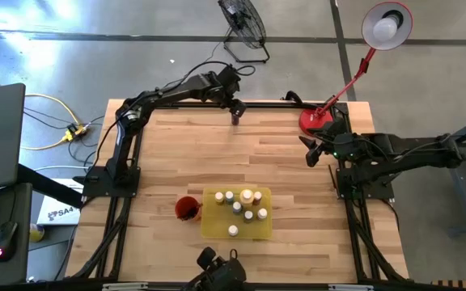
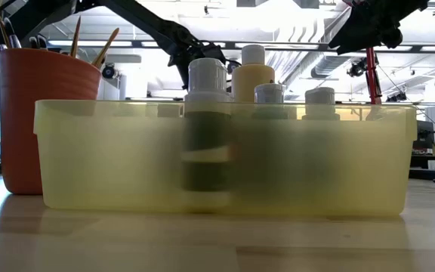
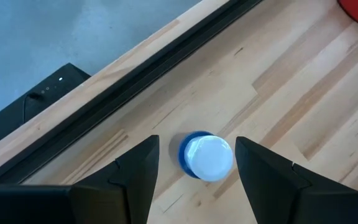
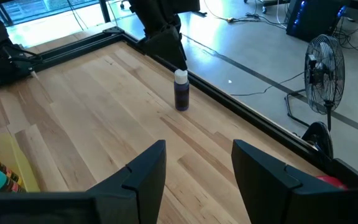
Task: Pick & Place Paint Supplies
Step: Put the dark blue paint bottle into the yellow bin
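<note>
Landmark: the yellow tray (image 1: 215,229), near the front edge of the table (image 1: 176,153).

- Bottles (image 1: 247,196), eight counted from above, pale caps: standing inside the tray. In the low view the tallest is a cream one (image 2: 252,74) toward the tray's back; a dark one (image 2: 206,128) stands nearest the front wall.
- Red cup (image 1: 187,208): touching or just beside the tray's left side, brushes (image 2: 104,47) standing in it.
- Lone bottle (image 1: 236,118), dark blue body, pale cap: upright, well apart from the tray, at the table's far edge.
- My left gripper (image 3: 196,163): directly over that lone bottle (image 3: 206,156), jaws apart with a finger on each side of the cap, not touching it.
- My right gripper (image 4: 199,163): beyond the tray's right side, near the table's right edge, jaws apart, nothing between them.
- Red lamp base (image 1: 317,120): far right corner, well apart from the tray.
</note>
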`<act>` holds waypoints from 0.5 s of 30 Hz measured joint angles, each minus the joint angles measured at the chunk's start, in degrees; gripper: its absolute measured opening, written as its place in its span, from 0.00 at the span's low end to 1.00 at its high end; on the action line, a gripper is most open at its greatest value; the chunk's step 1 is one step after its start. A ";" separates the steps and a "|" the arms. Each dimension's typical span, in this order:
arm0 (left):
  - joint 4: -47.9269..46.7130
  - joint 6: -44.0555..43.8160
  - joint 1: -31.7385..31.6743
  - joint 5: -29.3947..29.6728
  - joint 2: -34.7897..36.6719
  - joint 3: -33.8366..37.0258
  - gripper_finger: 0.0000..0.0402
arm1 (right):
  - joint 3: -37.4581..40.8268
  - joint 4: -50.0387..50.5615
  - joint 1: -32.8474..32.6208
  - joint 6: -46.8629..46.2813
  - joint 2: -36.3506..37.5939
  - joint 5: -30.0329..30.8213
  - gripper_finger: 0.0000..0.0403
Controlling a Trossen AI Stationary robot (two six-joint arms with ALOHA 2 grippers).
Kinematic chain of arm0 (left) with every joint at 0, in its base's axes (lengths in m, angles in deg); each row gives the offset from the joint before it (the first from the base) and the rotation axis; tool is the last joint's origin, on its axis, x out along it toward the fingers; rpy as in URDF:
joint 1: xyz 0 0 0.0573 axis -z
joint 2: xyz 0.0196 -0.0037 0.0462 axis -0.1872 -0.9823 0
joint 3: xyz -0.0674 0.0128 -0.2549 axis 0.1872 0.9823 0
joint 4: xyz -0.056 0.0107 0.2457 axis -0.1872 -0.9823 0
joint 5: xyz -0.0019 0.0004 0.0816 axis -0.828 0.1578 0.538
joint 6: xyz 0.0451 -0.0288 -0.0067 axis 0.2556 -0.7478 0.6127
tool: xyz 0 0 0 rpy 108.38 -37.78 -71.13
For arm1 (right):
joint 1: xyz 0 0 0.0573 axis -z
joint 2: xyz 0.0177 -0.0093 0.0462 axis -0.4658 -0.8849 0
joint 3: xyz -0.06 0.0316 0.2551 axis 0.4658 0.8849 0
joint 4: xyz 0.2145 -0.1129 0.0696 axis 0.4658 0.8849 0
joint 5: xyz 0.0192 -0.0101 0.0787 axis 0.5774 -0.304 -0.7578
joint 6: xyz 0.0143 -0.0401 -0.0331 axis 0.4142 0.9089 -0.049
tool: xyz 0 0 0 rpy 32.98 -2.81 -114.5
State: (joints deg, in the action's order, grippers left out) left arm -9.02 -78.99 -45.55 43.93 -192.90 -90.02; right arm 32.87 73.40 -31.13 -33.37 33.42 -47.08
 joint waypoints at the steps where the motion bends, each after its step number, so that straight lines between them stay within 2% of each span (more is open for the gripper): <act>1: 0.02 0.01 0.00 0.00 0.00 0.00 0.51 | 0.00 0.00 -0.01 0.00 0.00 -0.01 0.43; 8: 0.64 -0.60 0.54 -0.28 -2.03 -0.10 0.51 | 0.00 0.00 0.01 0.00 0.00 -0.01 0.43; 11: 1.23 -0.71 1.05 -2.48 -2.40 -0.13 0.51 | 0.00 0.02 0.01 0.00 0.00 -0.02 0.43; 15: 2.24 -0.12 1.60 -1.61 -2.53 -0.07 0.51 | 0.00 0.02 0.00 0.00 0.00 -0.03 0.43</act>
State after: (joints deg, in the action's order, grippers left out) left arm -6.78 -79.11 -43.95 42.32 -195.44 -90.08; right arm 32.87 73.42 -31.13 -33.37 33.42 -47.11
